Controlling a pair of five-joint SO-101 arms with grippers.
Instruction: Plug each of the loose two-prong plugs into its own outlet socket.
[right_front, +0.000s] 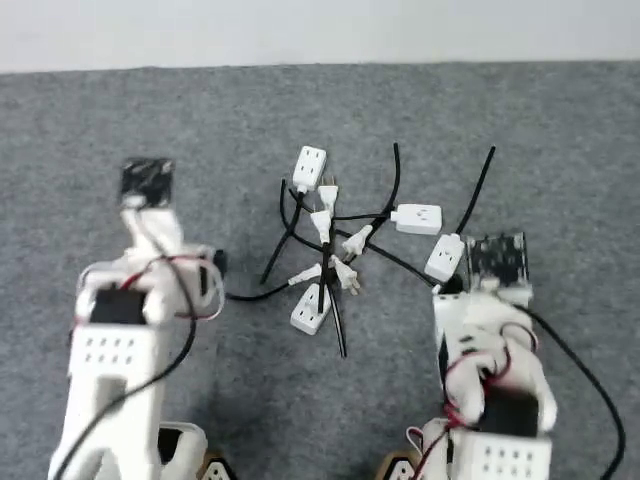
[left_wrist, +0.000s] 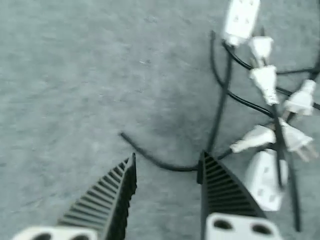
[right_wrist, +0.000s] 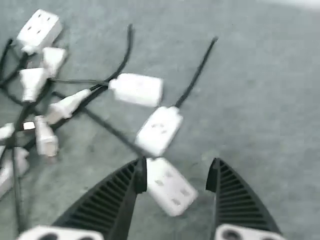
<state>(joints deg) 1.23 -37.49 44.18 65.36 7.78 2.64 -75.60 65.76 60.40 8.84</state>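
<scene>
Loose plugs (right_front: 322, 222) lie tangled mid-table among black cords (left_wrist: 220, 105), with white sockets (right_front: 309, 168) scattered around them. The right gripper (right_wrist: 177, 167) stands part open astride one socket (right_wrist: 170, 187), not clamped on it. The left gripper (left_wrist: 167, 172) is also part open and empty, over a cord end (left_wrist: 150, 157) on the grey mat (right_front: 120, 110).

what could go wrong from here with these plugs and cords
1. The plugs sit among crossed black cords; lifting one may drag its neighbours.
2. The right gripper has open jaws over one socket close to a second socket; closing could knock that one.
</scene>
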